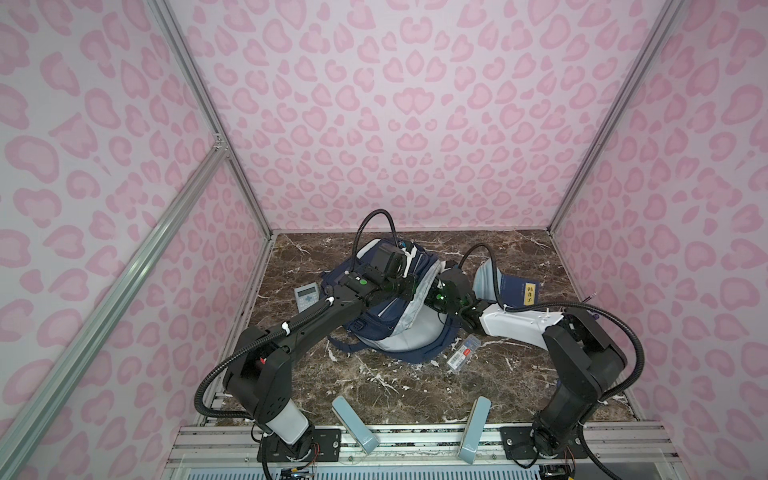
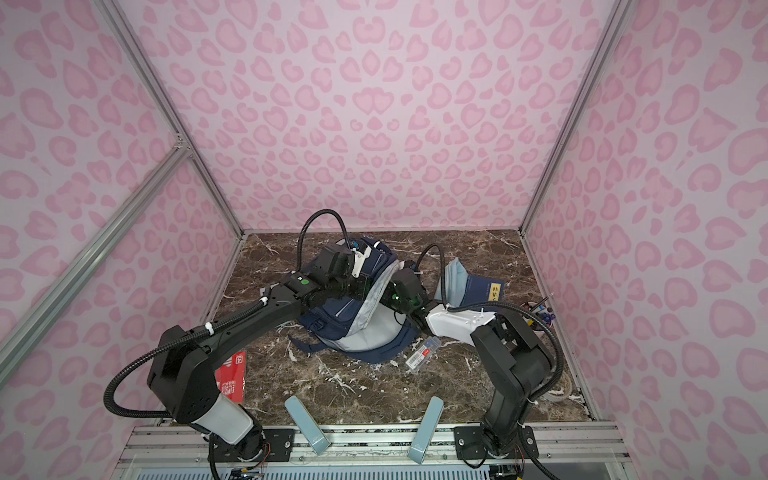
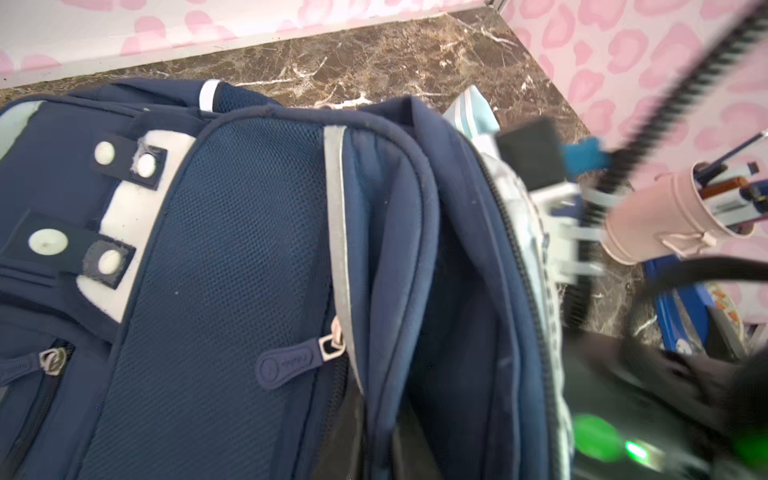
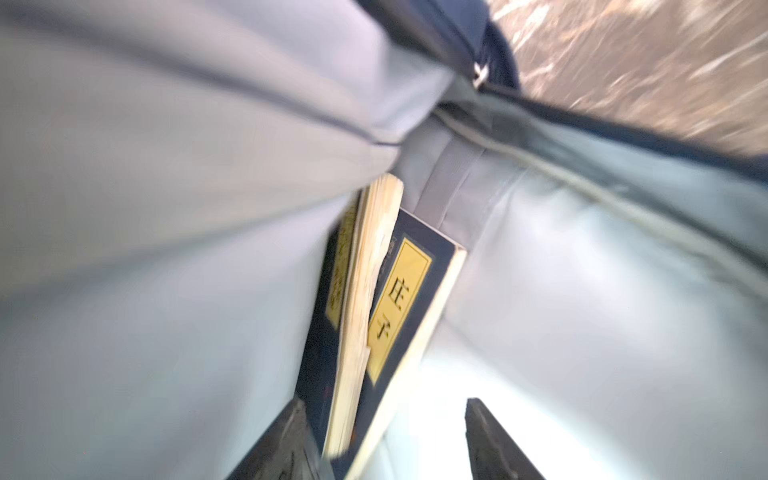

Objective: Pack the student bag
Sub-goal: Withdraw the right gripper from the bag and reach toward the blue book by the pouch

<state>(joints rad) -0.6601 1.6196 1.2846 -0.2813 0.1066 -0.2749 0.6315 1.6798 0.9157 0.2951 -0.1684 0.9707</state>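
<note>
Nearest the lens, two pale teal wedge-shaped stands [image 1: 355, 424] sit at the front rail of the brown marble-patterned bench [image 1: 374, 386]. Far left lies a red printed booklet [image 2: 232, 380], then a grey pocket calculator [image 1: 306, 295] just beside the bag. The left arm's fingers [image 1: 409, 289] are clenched, seemingly pinching the upper flap of the large navy-blue fabric student bag [image 1: 376, 320]. The bag lies slumped at mid-bench, its main compartment gaping toward the right arm. The right arm's fingers [image 4: 494, 440] stand released inside that mouth. Between them is the near end of two navy books with yellow title labels [image 4: 399, 303], which rest against the pale grey lining. Right of the bag come a clear plastic case with a red label [image 1: 463, 353], a light-blue soft pouch [image 1: 486, 274], another navy book [image 1: 517, 289] and a pink pen cup [image 3: 665, 216].

If the left pinch slips, the soft flap would likely drop onto the right wrist and close the mouth. A careless pull-out could catch a cover and drag a book along.

The bag looks limp and crumpled, with a mesh front pocket, grey reflective stripes, zip pullers, a white patch with pale studs, and straps trailing at its near edge.
</note>
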